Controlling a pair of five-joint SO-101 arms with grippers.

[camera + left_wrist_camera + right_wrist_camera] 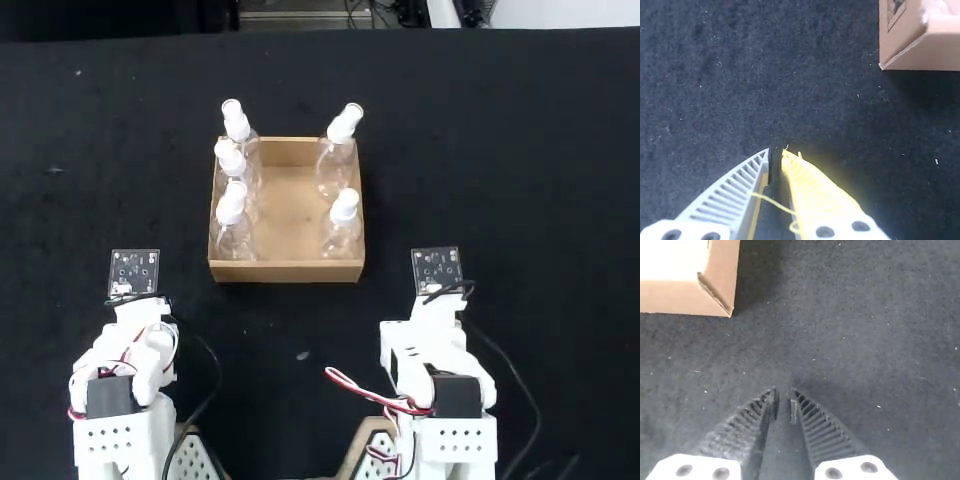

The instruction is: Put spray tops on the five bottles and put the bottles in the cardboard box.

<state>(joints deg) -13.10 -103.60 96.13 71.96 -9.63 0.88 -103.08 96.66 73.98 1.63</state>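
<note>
My left gripper (777, 154) and right gripper (783, 395) are pressed together, empty. Five spray-topped bottles (233, 225) stand inside the cardboard box (286, 268), centre of the high view.

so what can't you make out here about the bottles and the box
High view: whether the spray tops are screwed tight, too small.
High view: where the clear bottles rest their bases, faint against the cardboard box.
Left and right wrist views: the cardboard box's inside, cut off by the picture edge.
</note>
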